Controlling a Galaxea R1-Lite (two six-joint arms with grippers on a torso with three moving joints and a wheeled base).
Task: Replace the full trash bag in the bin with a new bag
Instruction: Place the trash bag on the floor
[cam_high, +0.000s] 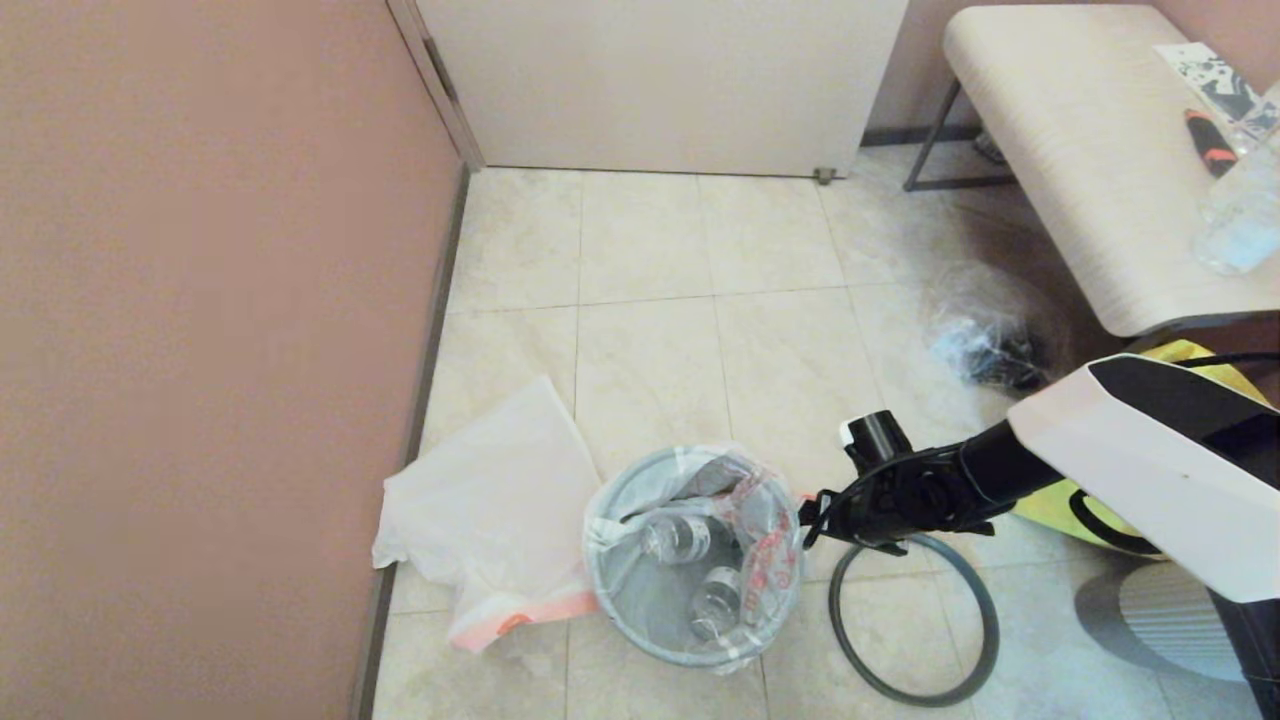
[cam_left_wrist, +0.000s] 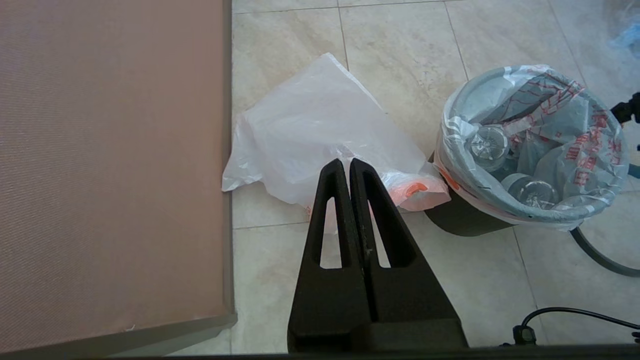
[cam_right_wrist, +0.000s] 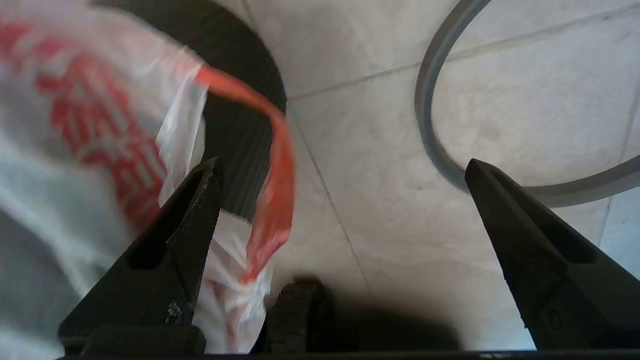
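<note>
Your right gripper (cam_right_wrist: 340, 175) is spread wide, holding nothing, right beside the bin (cam_high: 690, 545) on the side away from the wall. The full trash bag (cam_high: 735, 520) sits in the bin, and its orange-red handle (cam_right_wrist: 272, 165) hangs just inside one finger, so that arm's clearly nearer. The left gripper (cam_left_wrist: 348, 167) is pinched shut and empty, parked above the new bag (cam_high: 495, 500) on the bin's wall side. Watch the loose hoop (cam_high: 915, 620) lying on the floor beside the bin under your gripper.

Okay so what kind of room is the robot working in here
Probably a corner of a home or small office, though I can't say which. The floor is pale tile, a plain door stands next to a pinkish wall, and a light wood-grain table on a metal frame sits to one side.
</note>
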